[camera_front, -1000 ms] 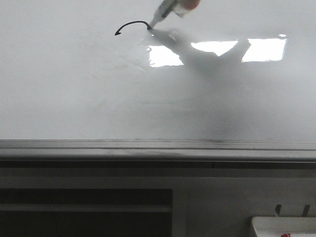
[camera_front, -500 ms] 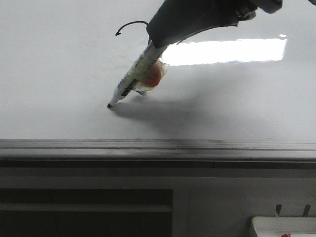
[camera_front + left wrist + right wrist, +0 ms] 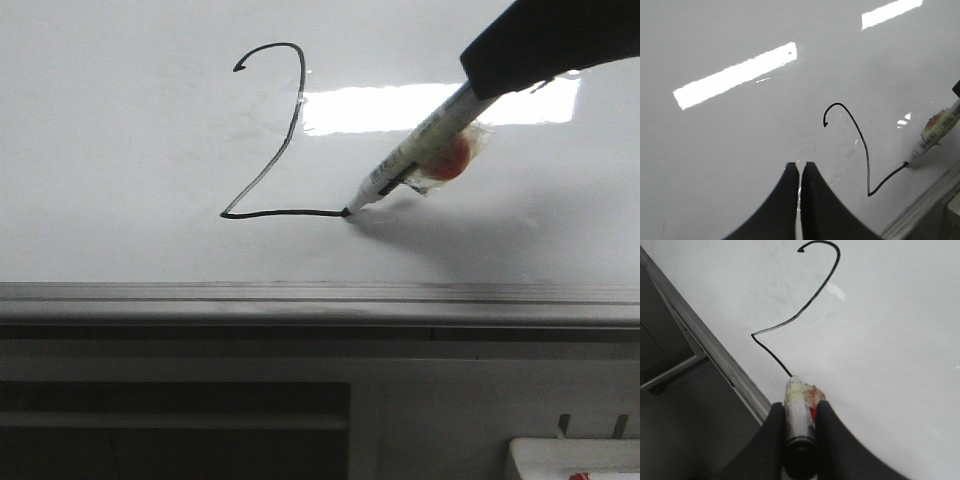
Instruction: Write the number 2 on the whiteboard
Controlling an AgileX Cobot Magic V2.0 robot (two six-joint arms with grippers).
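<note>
Our right gripper (image 3: 800, 412) is clamped tight on the marker (image 3: 415, 155). The marker tip touches the whiteboard (image 3: 120, 150) at the end of the flat bottom line of the number 2 (image 3: 270, 130). Our left gripper (image 3: 800, 172) hangs near the 2, fingers pressed together, holding nothing.

The right tool (image 3: 800, 427) reaches in from the upper right of the front view, its dark fingers (image 3: 832, 432) clamped on a marker (image 3: 415, 155). The left tool (image 3: 800, 175) hangs with its two fingertips pressed together, holding nothing.
</note>
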